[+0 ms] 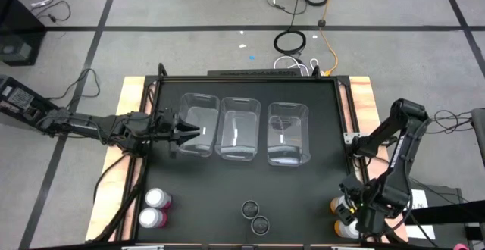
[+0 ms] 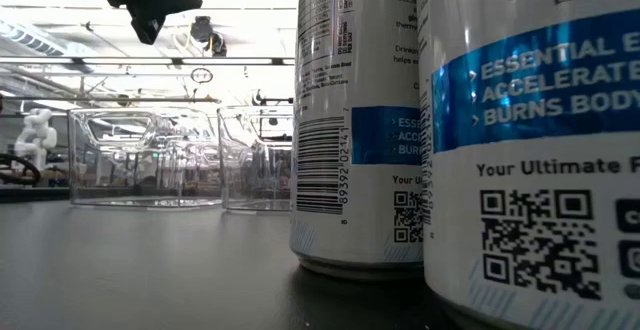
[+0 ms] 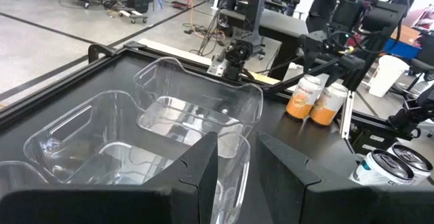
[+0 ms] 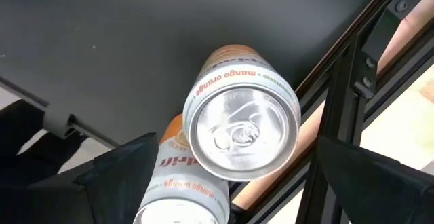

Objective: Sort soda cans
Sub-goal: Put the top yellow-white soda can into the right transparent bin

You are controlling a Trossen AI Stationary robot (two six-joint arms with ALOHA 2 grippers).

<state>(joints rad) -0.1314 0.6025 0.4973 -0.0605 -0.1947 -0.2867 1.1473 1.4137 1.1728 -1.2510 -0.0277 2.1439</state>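
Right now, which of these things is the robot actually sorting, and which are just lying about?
For the job:
pink cans
dark cans
orange cans
clear bins, probably where they go

Just lying about:
cables on the floor
white cup beyond the table

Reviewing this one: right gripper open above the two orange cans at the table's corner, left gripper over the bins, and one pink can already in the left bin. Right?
Not quite: the three clear bins are empty. Both pink cans stand on the table near the front, as the high view shows. The rest holds: the right gripper is open above the orange cans, and the left gripper is over the bins.
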